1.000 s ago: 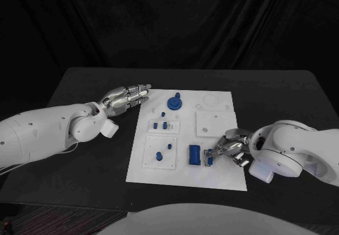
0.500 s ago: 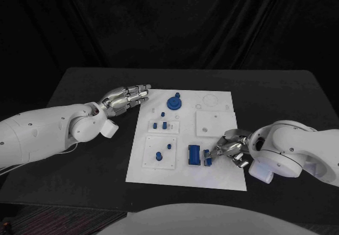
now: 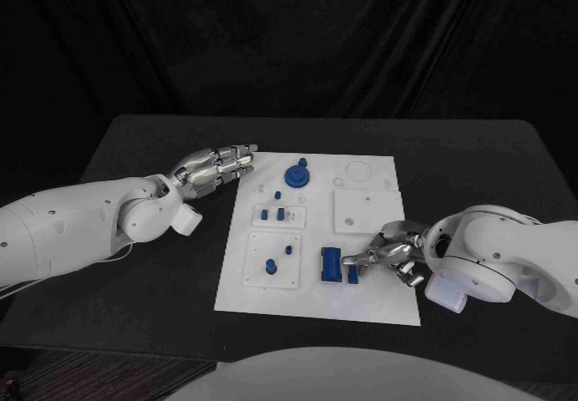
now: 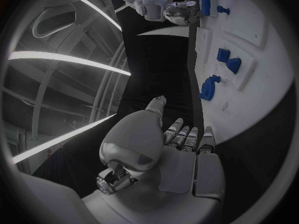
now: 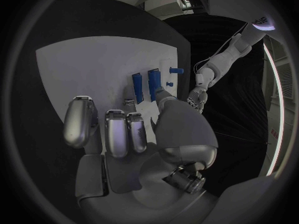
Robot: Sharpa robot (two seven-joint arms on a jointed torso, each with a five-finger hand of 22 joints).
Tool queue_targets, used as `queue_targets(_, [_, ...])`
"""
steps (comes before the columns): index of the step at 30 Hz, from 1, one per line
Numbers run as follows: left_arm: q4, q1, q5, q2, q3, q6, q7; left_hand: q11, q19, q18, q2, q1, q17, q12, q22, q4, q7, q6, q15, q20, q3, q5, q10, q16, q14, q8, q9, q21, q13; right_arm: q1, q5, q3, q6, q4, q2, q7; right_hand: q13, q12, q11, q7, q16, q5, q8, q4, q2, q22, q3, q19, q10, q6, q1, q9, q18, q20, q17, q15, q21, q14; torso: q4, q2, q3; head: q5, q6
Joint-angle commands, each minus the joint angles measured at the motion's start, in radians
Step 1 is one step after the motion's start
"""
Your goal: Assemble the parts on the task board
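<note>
The white task board (image 3: pixel 316 294) lies mid-table and carries several blue parts. A large blue block (image 3: pixel 329 264) stands near its front, with a narrow blue bar (image 3: pixel 353 272) right beside it. My right hand (image 3: pixel 387 254) is at the board's right side, its fingers stretched out and the fingertips above the narrow bar; nothing is gripped. In the right wrist view the two bars (image 5: pixel 144 86) stand side by side just past the thumb tip (image 5: pixel 164 101). My left hand (image 3: pixel 218 170) hovers open at the board's far left corner, holding nothing.
Also on the board are a round blue knob (image 3: pixel 297 175), small blue pegs (image 3: pixel 276 215) on a raised white plate, another peg pair (image 3: pixel 272 267) on a second plate, and a white square plate (image 3: pixel 365 209) with a hole. Black table (image 3: pixel 144 276) surrounds the board.
The right hand's fingers have stretched toward the narrow blue bar, which is still beside the large block. The left hand has not moved.
</note>
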Motion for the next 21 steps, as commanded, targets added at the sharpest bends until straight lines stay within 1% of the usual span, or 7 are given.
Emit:
queue_targets(1, [0.001,-0.002,0.003,0.001,0.001,0.012,0.012,0.005,-0.001,0.006,0.004,0.009,-0.001,0.002,-0.001,-0.007,0.018,0.002,0.007,0.009,0.001,0.002,0.003,-0.004,0.001,0.002,0.000,-0.003,0.001,-0.003,-0.010,0.000,-0.009,0.004,-0.006,0.001,0.263,0.003,0.005,0.000,-0.006,0.032,0.007,0.045,0.024,0.169,-0.040,-0.010,0.106,-0.006,-0.030,0.004,0.002,-0.002,0.125,0.005,-0.010,0.073,0.0006,0.000,-0.0001,0.001,0.000])
queue_targets(7, [0.002,-0.002,0.003,-0.002,0.001,0.009,0.013,0.005,-0.001,0.006,0.004,0.009,-0.001,0.003,-0.001,-0.009,0.018,0.002,0.007,0.010,0.003,0.002,0.003,-0.004,0.001,0.002,0.000,-0.003,0.001,0.002,-0.049,0.000,-0.044,0.023,-0.038,0.058,0.263,0.003,0.003,-0.002,-0.004,0.096,0.014,0.077,0.067,0.169,-0.086,-0.011,0.106,-0.002,-0.023,0.009,0.002,-0.003,0.127,0.004,-0.009,0.073,0.0010,0.000,0.0003,0.007,0.000])
queue_targets(12, [0.002,-0.002,0.003,-0.004,0.001,0.007,0.013,0.005,-0.001,0.007,0.003,0.009,-0.001,0.003,-0.001,-0.011,0.018,0.004,0.007,0.010,0.004,0.003,0.003,-0.004,0.001,0.003,0.000,-0.003,0.001,0.028,-0.140,0.000,-0.046,0.047,-0.073,0.142,0.263,0.003,-0.004,-0.010,0.001,0.190,0.037,0.047,0.089,0.174,-0.093,-0.004,0.106,0.018,0.064,0.020,-0.001,-0.007,0.136,-0.001,0.007,0.076,0.0005,-0.001,0.0002,0.006,0.000])
queue_targets(14, [0.002,-0.002,0.003,-0.004,0.001,0.006,0.013,0.005,-0.001,0.007,0.003,0.008,-0.001,0.003,-0.001,-0.012,0.018,0.003,0.007,0.010,0.005,0.003,0.003,-0.004,0.001,0.003,0.000,-0.003,0.001,0.035,-0.222,0.000,-0.036,0.054,-0.083,0.170,0.263,0.003,-0.010,-0.016,0.008,0.244,0.048,-0.014,0.080,0.178,-0.083,0.003,0.106,0.019,0.162,0.026,-0.004,-0.012,0.151,-0.007,0.021,0.080,0.0004,-0.001,0.0002,0.004,0.000])
queue_targets(16, [0.001,-0.002,0.003,-0.003,0.001,0.006,0.012,0.005,-0.001,0.007,0.003,0.008,-0.001,0.003,-0.001,-0.012,0.018,0.003,0.007,0.010,0.005,0.003,0.003,-0.004,0.001,0.003,0.000,-0.003,0.001,0.039,-0.313,0.000,-0.022,0.058,-0.088,0.188,0.263,0.003,-0.011,-0.018,0.008,0.236,0.056,-0.028,0.072,0.178,-0.088,0.003,0.106,0.024,0.186,0.029,-0.005,-0.013,0.150,-0.008,0.023,0.080,0.0000,0.000,0.0006,0.003,0.000])
queue_targets(19, [0.000,-0.002,0.003,-0.002,0.001,0.007,0.013,0.005,-0.001,0.007,0.003,0.008,-0.001,0.003,-0.001,-0.013,0.018,0.004,0.007,0.010,0.006,0.003,0.003,-0.004,0.001,0.003,0.000,-0.003,0.001,0.037,-0.459,0.000,0.022,0.060,-0.088,0.199,0.263,0.003,-0.014,-0.022,0.009,0.169,0.081,-0.026,0.056,0.180,-0.121,0.006,0.106,0.033,0.198,0.045,-0.007,-0.015,0.151,-0.011,0.031,0.080,0.0001,0.000,0.0012,0.002,0.000])
queue_targets(21, [0.000,-0.002,0.003,-0.001,0.001,0.008,0.013,0.005,-0.001,0.007,0.003,0.008,-0.001,0.003,-0.001,-0.014,0.018,0.004,0.007,0.010,0.006,0.003,0.003,-0.004,0.001,0.003,0.000,-0.003,0.001,0.030,-0.511,0.000,0.043,0.061,-0.088,0.198,0.263,0.003,-0.020,-0.031,0.008,0.121,0.121,-0.005,0.053,0.181,-0.154,0.007,0.106,0.037,0.193,0.073,-0.007,-0.019,0.149,-0.018,0.031,0.079,0.0014,-0.001,0.0006,0.001,0.000])
